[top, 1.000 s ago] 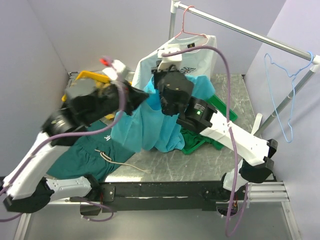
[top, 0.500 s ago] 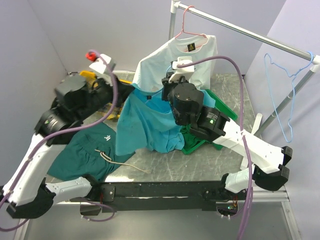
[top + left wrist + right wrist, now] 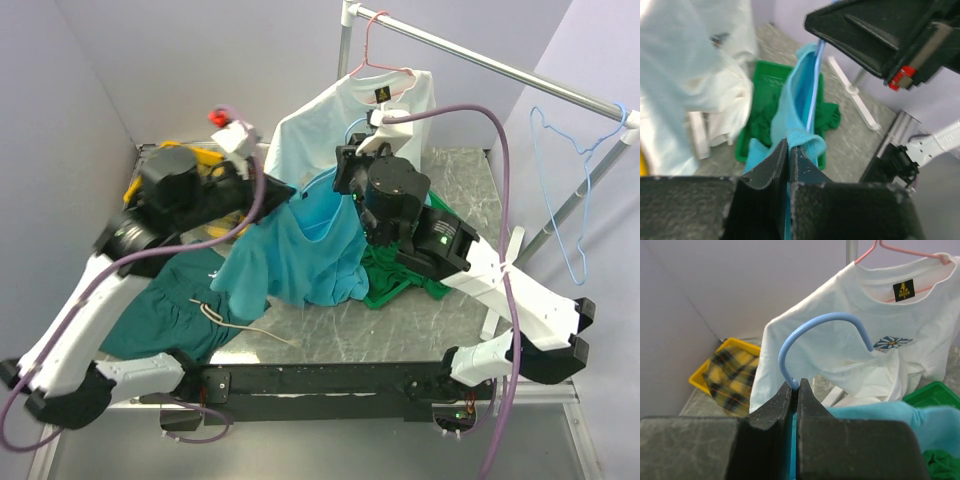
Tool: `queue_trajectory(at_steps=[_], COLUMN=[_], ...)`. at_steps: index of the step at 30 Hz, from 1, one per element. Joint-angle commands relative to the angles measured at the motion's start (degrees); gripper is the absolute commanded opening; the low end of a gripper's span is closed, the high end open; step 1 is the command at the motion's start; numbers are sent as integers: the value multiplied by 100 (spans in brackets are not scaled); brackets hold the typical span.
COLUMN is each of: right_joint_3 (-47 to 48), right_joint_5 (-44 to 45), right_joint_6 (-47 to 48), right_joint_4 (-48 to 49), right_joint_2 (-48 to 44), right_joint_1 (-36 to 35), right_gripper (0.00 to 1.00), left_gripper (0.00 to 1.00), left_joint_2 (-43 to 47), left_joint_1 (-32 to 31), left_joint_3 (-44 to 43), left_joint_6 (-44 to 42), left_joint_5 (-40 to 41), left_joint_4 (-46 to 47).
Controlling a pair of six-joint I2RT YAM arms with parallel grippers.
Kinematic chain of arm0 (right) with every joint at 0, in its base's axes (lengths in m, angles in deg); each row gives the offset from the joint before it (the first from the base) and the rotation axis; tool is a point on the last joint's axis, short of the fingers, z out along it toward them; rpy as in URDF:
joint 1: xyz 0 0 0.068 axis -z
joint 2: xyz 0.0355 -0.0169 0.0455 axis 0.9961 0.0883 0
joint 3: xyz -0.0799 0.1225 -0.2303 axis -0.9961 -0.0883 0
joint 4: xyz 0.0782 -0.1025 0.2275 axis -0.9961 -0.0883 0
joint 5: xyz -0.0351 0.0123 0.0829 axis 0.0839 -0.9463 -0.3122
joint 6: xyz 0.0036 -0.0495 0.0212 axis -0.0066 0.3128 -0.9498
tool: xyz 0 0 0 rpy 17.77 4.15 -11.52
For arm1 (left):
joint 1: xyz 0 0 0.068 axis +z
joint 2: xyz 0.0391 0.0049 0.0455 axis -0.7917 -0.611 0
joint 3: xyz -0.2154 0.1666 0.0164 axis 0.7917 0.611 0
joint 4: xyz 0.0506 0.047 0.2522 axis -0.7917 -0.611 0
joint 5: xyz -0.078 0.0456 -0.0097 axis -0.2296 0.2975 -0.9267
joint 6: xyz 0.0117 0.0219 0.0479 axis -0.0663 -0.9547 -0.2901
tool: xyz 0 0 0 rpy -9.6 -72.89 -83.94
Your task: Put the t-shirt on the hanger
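The turquoise t-shirt hangs bunched between my two grippers above the table. My left gripper is shut on its ribbed edge. My right gripper is shut on the light-blue hanger at the base of its hook, with the hook pointing up. The hanger's blue wire runs down inside the t-shirt's folds, and the rest of the hanger is hidden in the cloth. The turquoise cloth also shows just below my right fingers.
A white printed t-shirt hangs on a pink hanger from the metal rail. A second light-blue hanger hangs at the rail's right end. There is also a green tray with dark green garments, dark green shorts, and a yellow tray.
The right gripper has moved the hanger to the right. The left gripper swung left and then back right, still holding the t-shirt's edge. The t-shirt has shifted with them.
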Motion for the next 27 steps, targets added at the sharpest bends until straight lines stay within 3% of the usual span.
queue_trajectory(at_steps=[1,3,8,10,12,17,20,21,27], right_joint_3=[271,201,95,60,51,25,165,244,455], right_joint_5=[125,108,20,-50,-85,-472,-393,-367,-209], right_joint_6=[-265,-274,-362,-423,-502,-678,-626,-582,-590], right_joint_4=[-55,-55,-64,-72,-143,-239,-301,-318,-389], right_joint_2=[202,211,202,211,246,202,342,387,615], right_joint_1=[-60,-60,-25,-16,36,300,344,344,344], right_gripper=[0,0,0,0,0,0,0,0,0], left_gripper=[6,7,20,45,60,71,78,97,90], left_joint_2=[-274,-231,-186,-178,-116,261,499,569,771], left_joint_1=[23,14,23,14,23,23,14,14,23], left_joint_3=[192,341,508,509,526,482,552,613,816], left_joint_6=[324,420,342,324,289,87,60,60,-54], left_joint_5=[-1015,-919,-673,-655,-576,3,-39,-240,73], left_joint_4=[687,793,890,873,856,505,214,205,-304])
